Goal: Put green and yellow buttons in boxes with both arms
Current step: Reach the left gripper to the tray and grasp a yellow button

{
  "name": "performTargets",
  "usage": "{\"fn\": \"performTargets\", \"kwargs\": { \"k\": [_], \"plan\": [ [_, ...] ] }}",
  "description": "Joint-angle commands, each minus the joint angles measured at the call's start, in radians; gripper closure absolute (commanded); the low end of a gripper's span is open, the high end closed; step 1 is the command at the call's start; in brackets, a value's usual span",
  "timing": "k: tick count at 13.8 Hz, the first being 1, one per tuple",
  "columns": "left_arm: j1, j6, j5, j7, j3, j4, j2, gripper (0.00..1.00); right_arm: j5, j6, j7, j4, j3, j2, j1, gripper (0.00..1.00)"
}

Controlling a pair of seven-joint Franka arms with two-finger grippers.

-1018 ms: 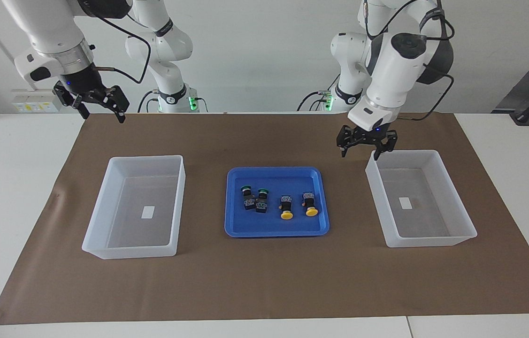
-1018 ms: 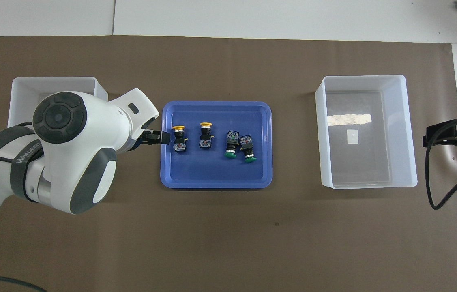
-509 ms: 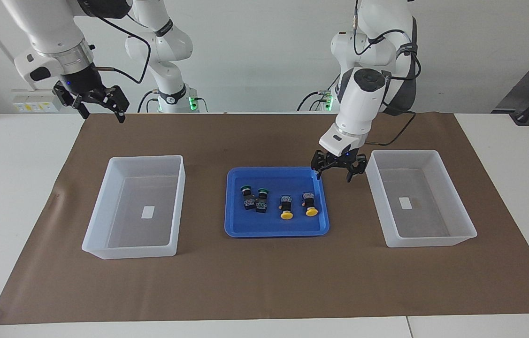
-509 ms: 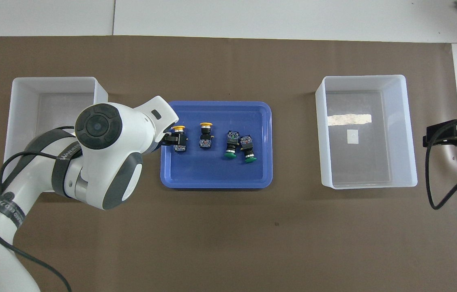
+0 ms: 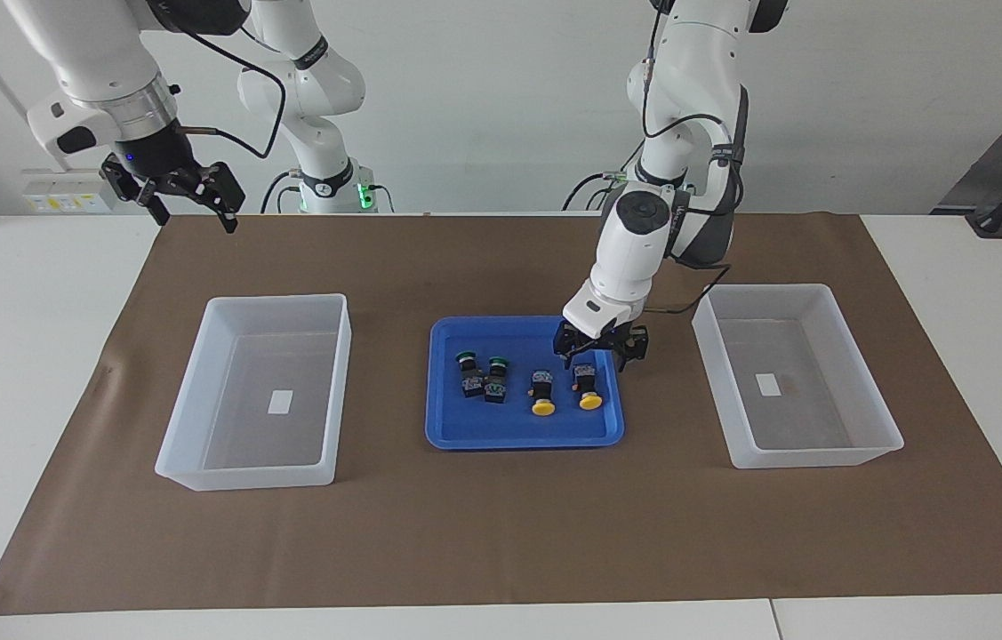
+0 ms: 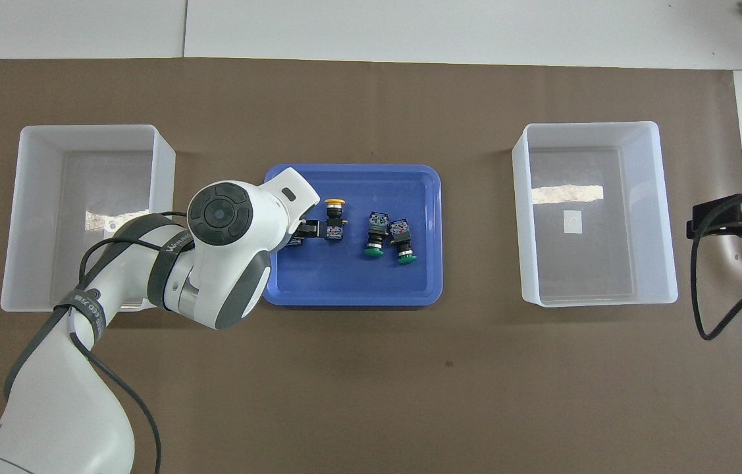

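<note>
Four buttons lie in the blue tray [image 5: 520,439]. The two green buttons [image 5: 468,372] [image 5: 497,378] are toward the right arm's end and lie close together. The two yellow buttons [image 5: 541,393] [image 5: 588,389] are toward the left arm's end. My left gripper [image 5: 600,353] is open and low over the black body of the yellow button nearest its end, not gripping it. In the overhead view the left arm hides that button, while the other yellow button [image 6: 334,218] and both green buttons [image 6: 376,237] [image 6: 402,240] show. My right gripper [image 5: 189,203] is open, empty and waits raised over the mat's edge.
Two empty translucent boxes stand on the brown mat, one on each side of the tray: one [image 5: 243,476] toward the right arm's end, one [image 5: 807,455] toward the left arm's end. Both show in the overhead view [image 6: 591,125] [image 6: 87,130].
My left gripper has moved from above the tray's edge, down and inward, to just over the yellow button in the tray. The right arm has not moved.
</note>
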Motion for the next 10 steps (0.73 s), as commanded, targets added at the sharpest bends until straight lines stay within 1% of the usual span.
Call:
{"fn": "performTargets", "kwargs": {
  "k": [1,3,4,5,6,7,10],
  "plan": [
    [-0.019,0.013,0.008,-0.040,0.017,0.014,0.016,0.07,0.004,0.001,-0.028,-0.019,0.000,-0.021,-0.002,0.00],
    [-0.020,0.017,0.008,-0.051,0.017,0.016,0.021,0.10,0.004,0.001,-0.028,-0.019,0.000,-0.021,-0.002,0.00],
    [-0.020,0.022,0.008,-0.052,0.017,0.014,0.024,0.16,0.004,0.001,-0.028,-0.019,0.000,-0.021,-0.002,0.00],
    [-0.020,0.025,0.008,-0.058,0.016,0.014,0.027,0.20,0.004,0.001,-0.028,-0.019,0.000,-0.021,-0.002,0.00],
    [-0.025,0.027,0.010,-0.092,0.016,0.014,0.027,0.28,0.004,0.001,-0.027,-0.019,0.000,-0.021,-0.002,0.00],
    [-0.030,0.036,0.010,-0.109,0.016,0.013,0.029,0.31,0.004,0.001,-0.027,-0.019,0.000,-0.021,-0.002,0.00],
    [-0.033,0.042,0.010,-0.113,0.014,0.010,0.038,0.34,0.004,0.001,-0.028,-0.019,0.000,-0.021,-0.002,0.00]
  ]
}}
